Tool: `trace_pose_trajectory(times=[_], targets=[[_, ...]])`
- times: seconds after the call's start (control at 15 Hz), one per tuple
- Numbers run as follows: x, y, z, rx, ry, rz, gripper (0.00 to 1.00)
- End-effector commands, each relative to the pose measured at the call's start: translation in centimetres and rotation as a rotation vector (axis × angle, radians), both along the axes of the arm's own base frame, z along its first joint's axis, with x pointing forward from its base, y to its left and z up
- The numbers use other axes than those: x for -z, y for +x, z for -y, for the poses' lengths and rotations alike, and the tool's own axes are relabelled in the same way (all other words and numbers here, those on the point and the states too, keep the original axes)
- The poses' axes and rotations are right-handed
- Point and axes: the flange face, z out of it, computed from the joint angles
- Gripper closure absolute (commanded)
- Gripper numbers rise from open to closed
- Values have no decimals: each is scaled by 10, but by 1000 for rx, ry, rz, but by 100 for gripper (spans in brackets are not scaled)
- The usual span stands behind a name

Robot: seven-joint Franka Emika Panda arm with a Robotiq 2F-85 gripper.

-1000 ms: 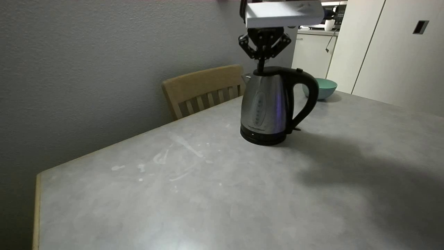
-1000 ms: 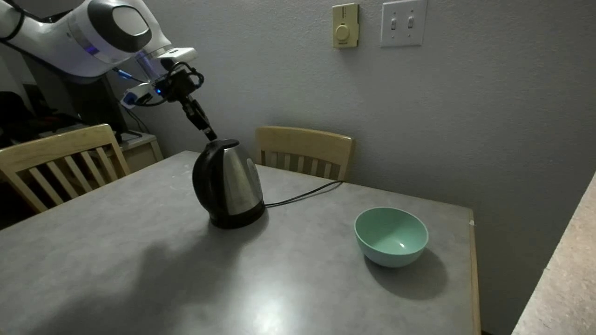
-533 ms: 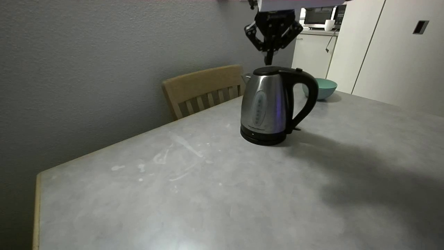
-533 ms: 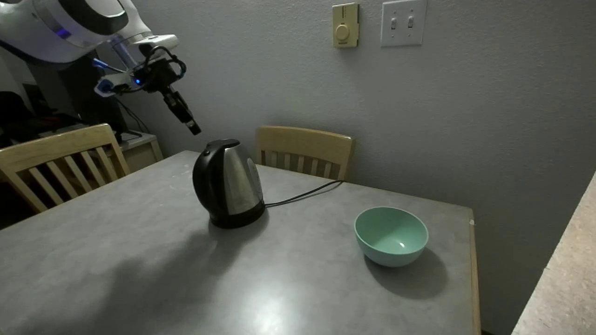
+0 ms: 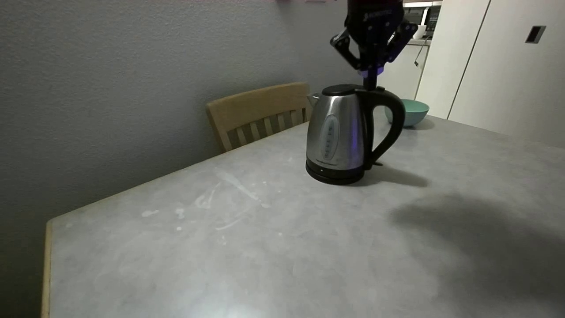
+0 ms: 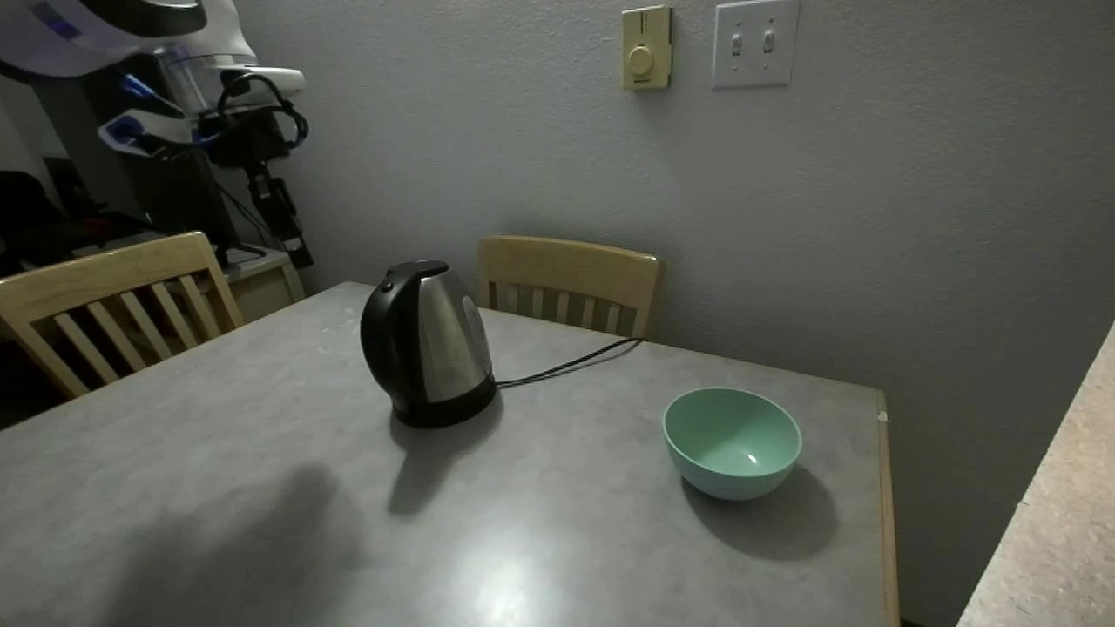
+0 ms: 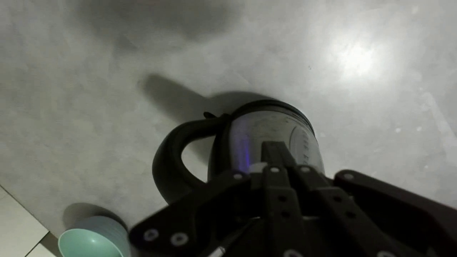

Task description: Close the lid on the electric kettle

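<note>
The black lid [image 5: 339, 90] lies flat atop the stainless-steel electric kettle [image 5: 340, 132], upright on the desk [image 6: 610, 522], and looks shut. The jaws, pressed together with nothing between them, hang beside the kettle, apart from it. The likely step is a retreat: rise first, then draw away from the kettle, so nothing catches its handle [image 6: 381, 335] and tips it.

Faint pale letters on the black, jointed gripper [image 5: 371, 83] are spelling "ROBOTIQ". Lettering is running low across the silver, black-handled steel kettle [image 5: 340, 132] and marks are lining its oval gauge [image 5: 330, 138]; both are proving too small to read. The beige, rectangular wall control [image 6: 646, 47] is bearing equally tiny print.
</note>
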Motion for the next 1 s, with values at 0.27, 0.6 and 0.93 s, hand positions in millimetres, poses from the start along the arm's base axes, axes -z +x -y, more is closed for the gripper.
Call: trace_pose_trajectory(times=[0.27,0.6,0.93], targets=[[-4,-15,-1,-62,39,-65,38],[-5,-17,-7,-58,98,-81,5],[-4,-19,-10,-53,135,-98,0]])
